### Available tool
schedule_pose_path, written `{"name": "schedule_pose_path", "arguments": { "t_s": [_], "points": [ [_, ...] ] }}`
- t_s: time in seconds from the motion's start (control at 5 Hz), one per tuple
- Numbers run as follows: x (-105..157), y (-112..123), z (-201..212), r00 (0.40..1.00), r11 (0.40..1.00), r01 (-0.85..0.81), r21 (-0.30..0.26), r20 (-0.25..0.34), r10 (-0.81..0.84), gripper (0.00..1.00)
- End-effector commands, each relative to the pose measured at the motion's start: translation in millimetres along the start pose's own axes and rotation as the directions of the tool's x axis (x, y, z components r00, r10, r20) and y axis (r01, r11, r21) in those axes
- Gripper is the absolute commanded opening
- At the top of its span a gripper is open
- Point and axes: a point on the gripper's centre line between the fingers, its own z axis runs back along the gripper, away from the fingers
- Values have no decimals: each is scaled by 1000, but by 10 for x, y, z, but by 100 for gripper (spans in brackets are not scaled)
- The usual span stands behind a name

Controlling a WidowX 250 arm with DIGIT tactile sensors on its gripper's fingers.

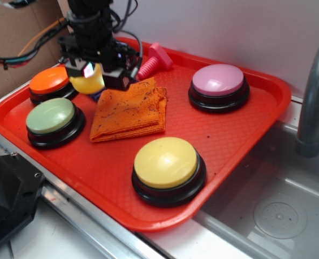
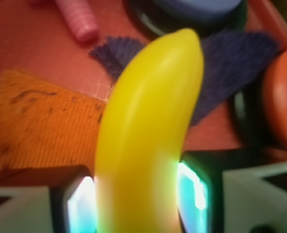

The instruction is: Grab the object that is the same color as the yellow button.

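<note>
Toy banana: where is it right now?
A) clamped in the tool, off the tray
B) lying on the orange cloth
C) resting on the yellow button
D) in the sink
A: the toy banana sits between the tool's fingers, lifted above the red tray.

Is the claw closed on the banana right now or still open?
Shut on it. In the wrist view the toy banana sits clamped between both pads of the claw, above the red tray.

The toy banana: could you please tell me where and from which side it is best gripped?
Across its thick middle, from above, as the gripper does now: fingers press the toy banana's two long sides, where the body is widest; the tapered ends would slip.
</note>
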Motion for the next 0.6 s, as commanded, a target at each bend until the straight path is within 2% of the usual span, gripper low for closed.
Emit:
{"name": "schedule_pose_path", "arguments": {
  "t_s": [0.0,0.2,0.4],
  "points": [
    [-130,-124,607,976,970,216,-114,41,-212,0],
    [-347,-203,814,959,950,285,-131,37,-282,0],
    [-463,-244,872,958,950,287,-118,19,-287,0]
  ]
}}
